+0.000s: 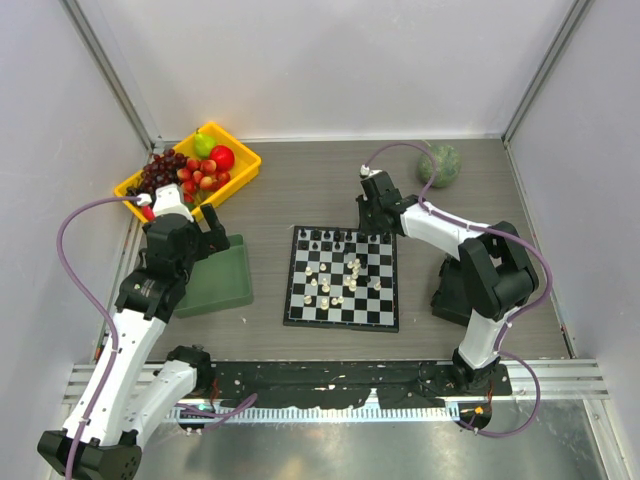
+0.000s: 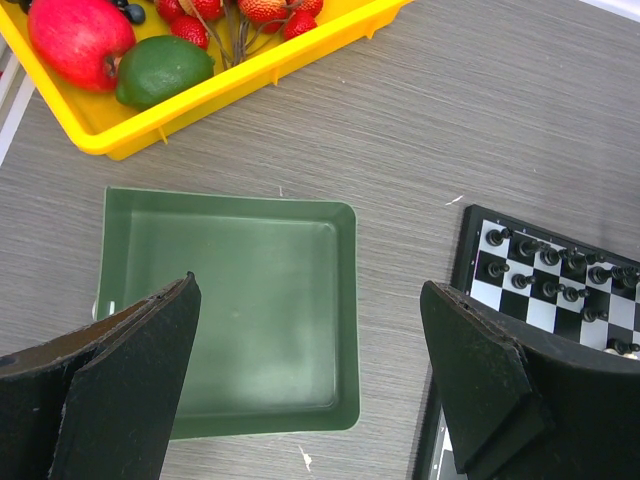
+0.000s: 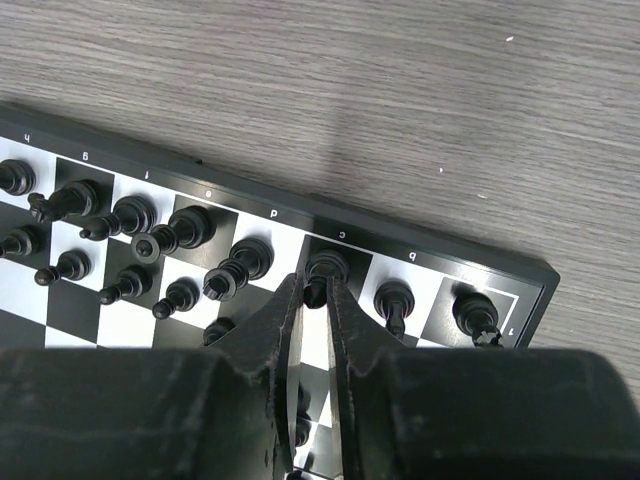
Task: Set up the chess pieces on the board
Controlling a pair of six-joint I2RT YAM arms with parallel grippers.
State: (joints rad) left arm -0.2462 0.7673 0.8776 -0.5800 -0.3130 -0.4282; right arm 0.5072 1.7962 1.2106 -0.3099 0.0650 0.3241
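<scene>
Far left of the surface (image 1: pixel 300 190): yellow bin (image 1: pixel 245 158) set at an angle, holding dark grapes (image 1: pixel 160 172), strawberries (image 1: pixel 200 178), a red apple (image 1: pixel 222 157) and a green fruit (image 1: pixel 203 143). Just in front of the bin I have the left arm. In its wrist view the left fingers (image 2: pixel 130 370) stand wide apart with nothing between them, hovering over the near part of the green tray (image 2: pixel 230 205). The tray lies flat just beside the left edge of the board (image 1: pixel 343 318), not touching it. The board sits mid-surface, slightly turned, between the two arms. Chess pieces: the black ones (image 1: pixel 322 238) stand in the two far rows, most of them upright in the right wrist view, though I cannot vouch for every square. The cream-white ones (image 1: pixel 340 280) are scattered loosely over the middle squares, not in rows; from overhead I cannot tell which are upright. At the board's far right corner the right arm reaches down. The right fingers (image 3: pixel 285 330) are drawn almost together and are opening around a black piece (image 3: pixel 325 268) on the edge-row square lettered c. Neighbouring black pieces stand close on both sides, apart from the fingers. The border (image 3: pixel 430 250) with its letters runs just beyond that square. Far right, well apart from the board and near the back wall: a round green fruit (image 1: pixel 441 165), alone on the surface.
</scene>
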